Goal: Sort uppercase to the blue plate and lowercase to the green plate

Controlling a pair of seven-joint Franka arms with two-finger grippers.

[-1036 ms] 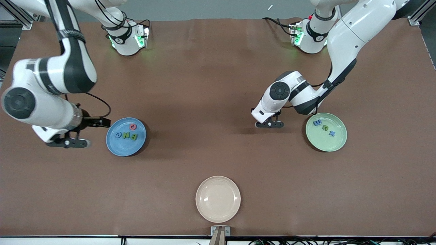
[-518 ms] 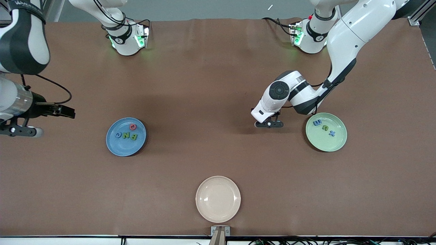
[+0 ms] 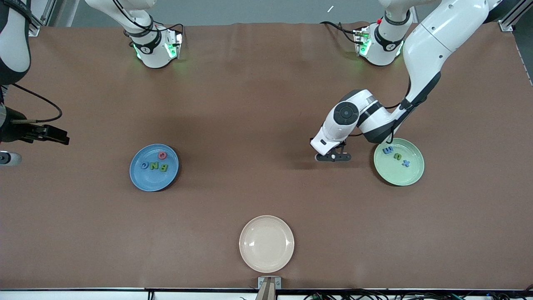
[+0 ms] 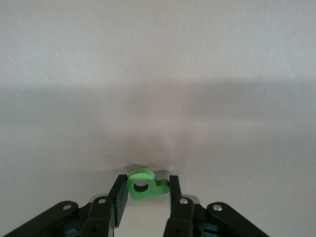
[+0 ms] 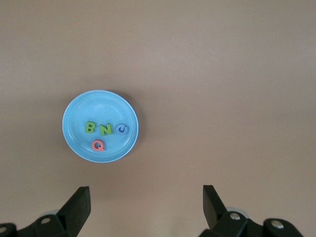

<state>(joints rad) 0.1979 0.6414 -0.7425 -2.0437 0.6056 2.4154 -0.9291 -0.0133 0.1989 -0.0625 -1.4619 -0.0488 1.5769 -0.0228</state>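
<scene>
My left gripper (image 3: 333, 157) is low at the table beside the green plate (image 3: 399, 177), shut on a green lowercase p (image 4: 144, 184) between its fingers (image 4: 118, 192). On the green plate lie the blue m (image 3: 388, 150), green u (image 3: 397, 156) and blue x (image 3: 406, 163). The blue plate (image 3: 141, 177) holds the uppercase B (image 5: 90, 128), N (image 5: 105, 130), G (image 5: 122, 129) and red Q (image 5: 98, 145). My right gripper (image 5: 146, 195) hangs open and empty, high over the right arm's end of the table, mostly cut off by the front view's edge.
A cream plate (image 3: 266, 243) with nothing on it sits near the table's front edge, midway between the other two plates. Both arm bases (image 3: 156, 46) stand along the table's back edge.
The right arm has pulled away from beside the blue plate toward its own end of the table. The left gripper has closed on the green p and shifted slightly toward the green plate.
</scene>
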